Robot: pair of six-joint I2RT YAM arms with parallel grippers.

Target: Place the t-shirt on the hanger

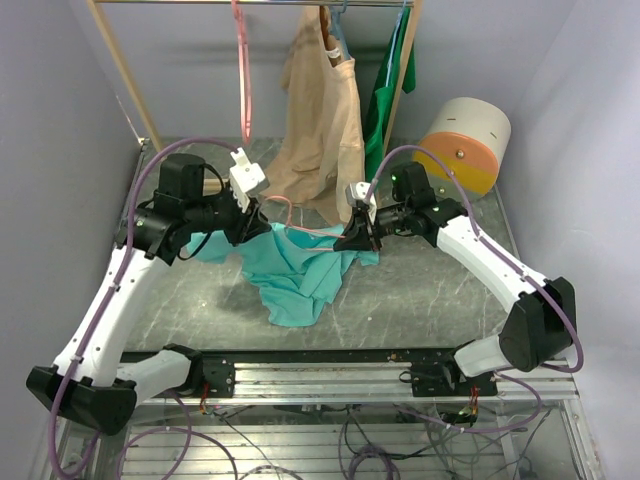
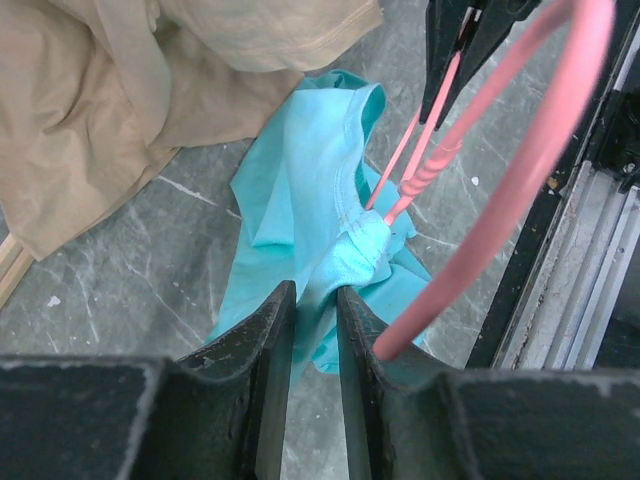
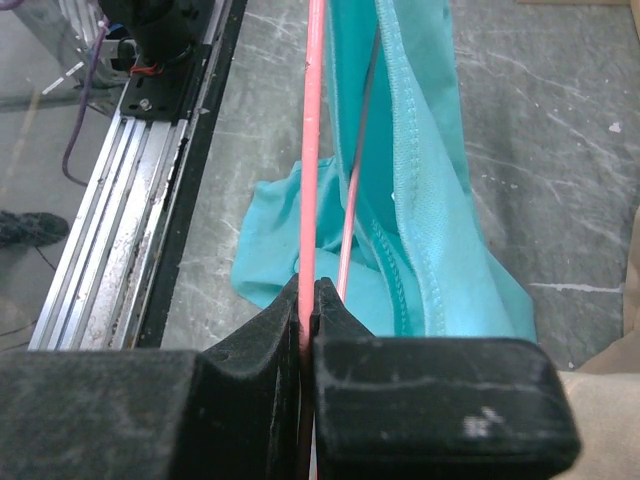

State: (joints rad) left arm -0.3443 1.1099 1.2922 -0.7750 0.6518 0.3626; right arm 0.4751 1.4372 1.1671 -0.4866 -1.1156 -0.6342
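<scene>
The t-shirt (image 1: 297,272) lies crumpled on the grey marbled table (image 1: 430,290) near its middle, between the two arms, with its far edge lifted off the surface up to the hanger (image 3: 310,150). The left gripper (image 2: 313,300) has its jaws drawn nearly together, with a fold of the teal cloth pinched between them. The thick pink curve of the hanger passes just to the right of its fingers, and the hanger's thin bars disappear behind the shirt's neck edge. The right gripper (image 3: 308,290) is clamped tight on a thin pink bar of the hanger, and the shirt's stitched hem hangs just beside it on the right. At the far side a wooden rack (image 1: 125,70) carries a second pink hanger (image 1: 242,80), a beige garment (image 1: 322,130) on a blue hanger (image 1: 340,40) and a dark green garment (image 1: 392,85). A round cream and orange drum (image 1: 465,145) sits at the far right of the table
</scene>
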